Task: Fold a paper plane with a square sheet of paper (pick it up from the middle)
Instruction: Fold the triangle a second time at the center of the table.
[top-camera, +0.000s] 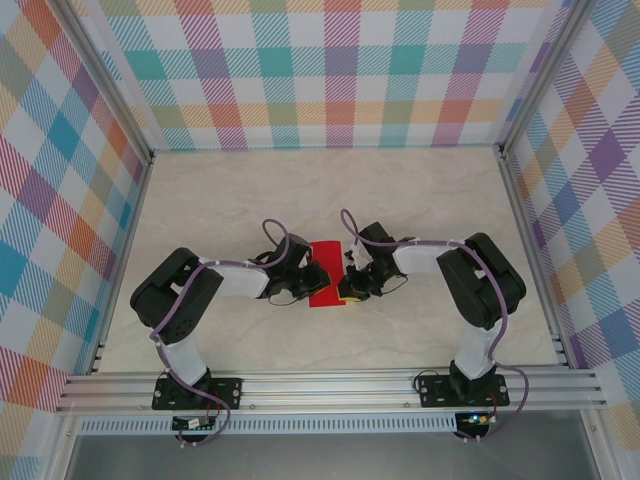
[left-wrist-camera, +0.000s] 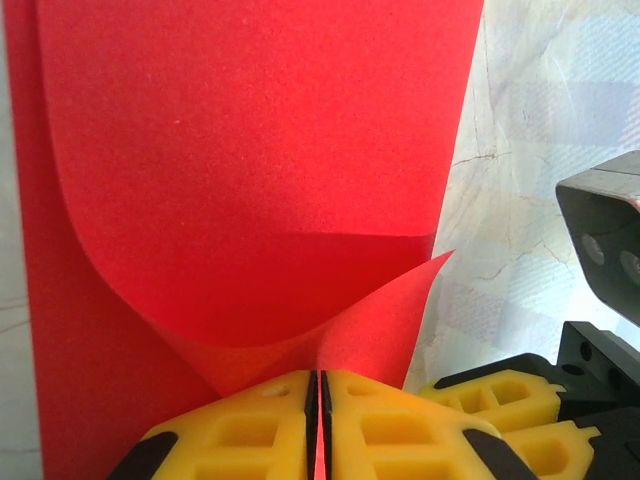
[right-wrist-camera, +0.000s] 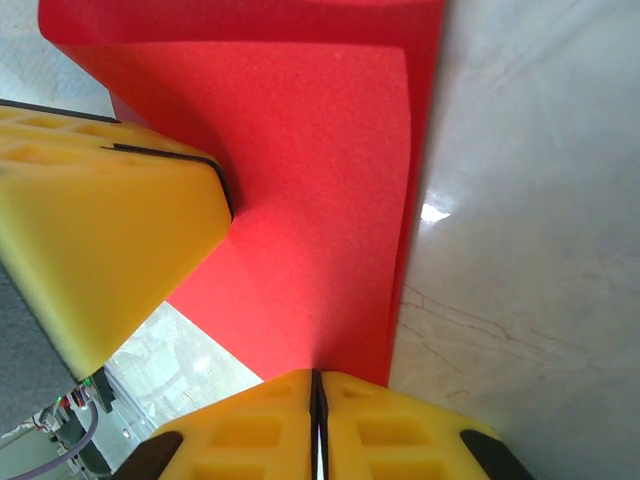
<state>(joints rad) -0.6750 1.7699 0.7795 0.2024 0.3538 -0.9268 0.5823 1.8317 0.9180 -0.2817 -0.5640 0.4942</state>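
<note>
Left gripper (left-wrist-camera: 318, 378): fingers pressed together, pinching a lifted edge of the sheet (left-wrist-camera: 250, 150). Right gripper (right-wrist-camera: 316, 375): likewise closed on the sheet's opposite edge. Sheet curls up over itself and lies on the table (top-camera: 230, 200), mid-way between the two grippers, which sit close together.

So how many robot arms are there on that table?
2. The left arm reaches in from the left of the red paper, the right arm from its right. None seems hidden.
</note>
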